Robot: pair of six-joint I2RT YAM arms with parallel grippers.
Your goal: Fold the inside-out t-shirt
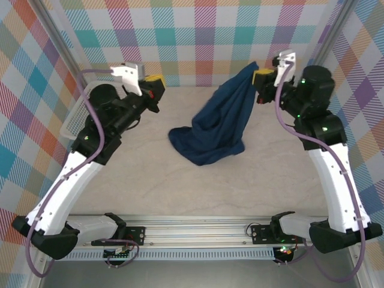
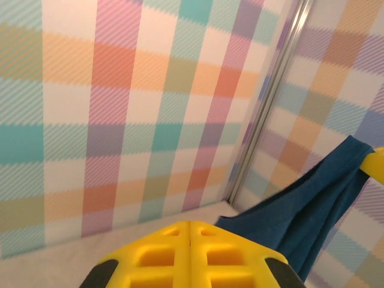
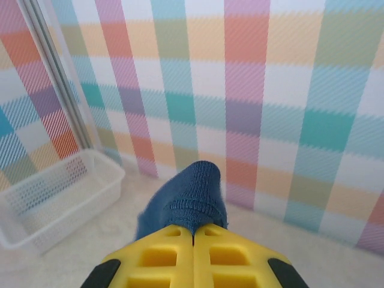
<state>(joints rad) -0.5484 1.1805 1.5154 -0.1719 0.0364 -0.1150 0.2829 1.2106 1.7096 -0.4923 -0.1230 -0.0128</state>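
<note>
table (image 1: 198,192): lying pale and marbled, stretching from the near rail to the far wall.
shirt (image 1: 216,129): navy, hanging by 1 pinched fold from the right gripper (image 1: 262,78), its lower half bunching on the table right of centre.
right gripper: hovering high at the far right, its 2 yellow fingers squeezing together on the shirt's fold.
left gripper (image 1: 155,83): hovering high just left of centre, a little apart from the shirt, its 2 fingers meeting with nothing between them.
basket (image 1: 77,117): white mesh, sitting by the left wall.
far wall (image 1: 198,36): showing pastel plaid.
</note>
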